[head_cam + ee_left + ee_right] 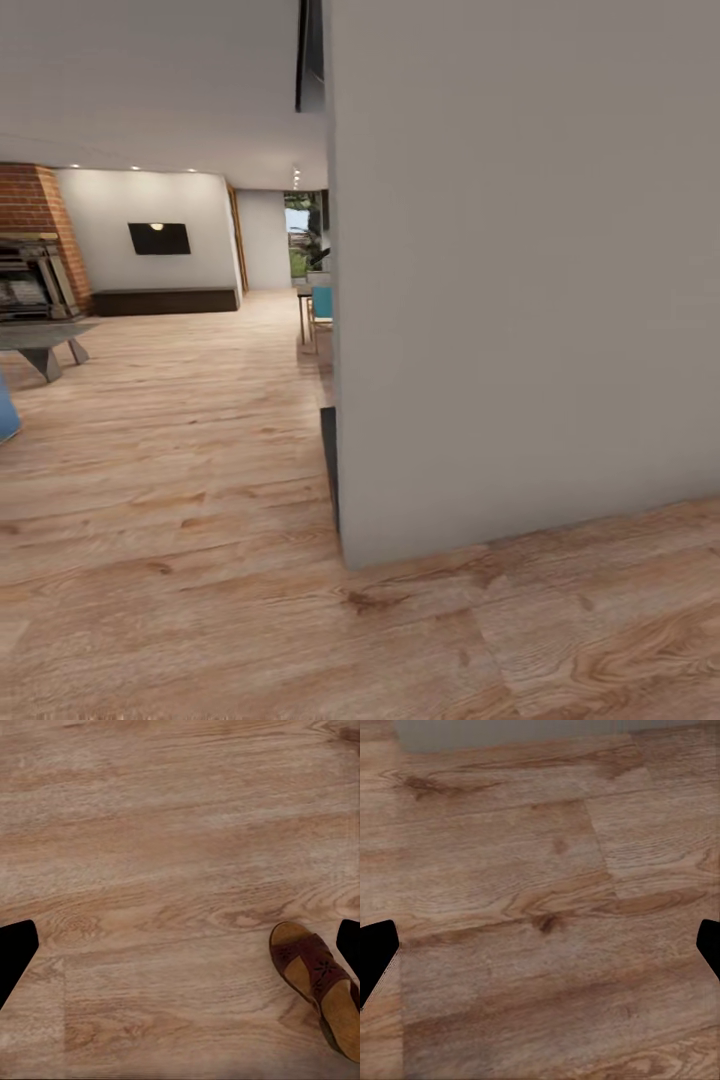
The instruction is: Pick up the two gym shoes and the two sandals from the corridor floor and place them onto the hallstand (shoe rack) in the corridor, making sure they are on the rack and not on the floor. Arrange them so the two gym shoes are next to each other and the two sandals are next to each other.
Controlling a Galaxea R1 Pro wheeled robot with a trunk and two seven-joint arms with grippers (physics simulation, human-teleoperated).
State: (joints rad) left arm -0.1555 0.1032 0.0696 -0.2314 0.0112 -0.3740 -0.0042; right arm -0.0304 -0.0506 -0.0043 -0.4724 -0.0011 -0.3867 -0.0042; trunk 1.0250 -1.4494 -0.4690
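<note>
A: Starting at the far left of the head view, what is showing?

B: A blue object (6,410) is peeking in at the edge, mostly cut off. Beyond it a low grey table (45,340) is standing before a brick fireplace (35,240), itself clipped by the frame. A dark screen (159,238) is hanging on the far wall above a long dark bench (165,300).

A: And moving right?

B: The corridor floor (180,500) is running back in pale wood planks. A grey wall (520,280) is taking up the right half and hiding whatever lies behind it. A teal chair (321,303) is just poking out past the wall's corner, too small to read well.

A: Any shoe in sight?

B: One sandal (319,986) is lying on the planks in the left wrist view, near the right-hand finger. Its long axis is running diagonally, with one end cut off at the picture's lower corner, so I cannot tell toe from heel with certainty.

A: The grippers?

B: The left gripper (180,952) is spread wide, with dark fingertips (15,949) at both edges and nothing between them. The right gripper (540,952) is likewise spread wide over bare planks, with a strip of grey wall base (510,733) at the far edge.
</note>
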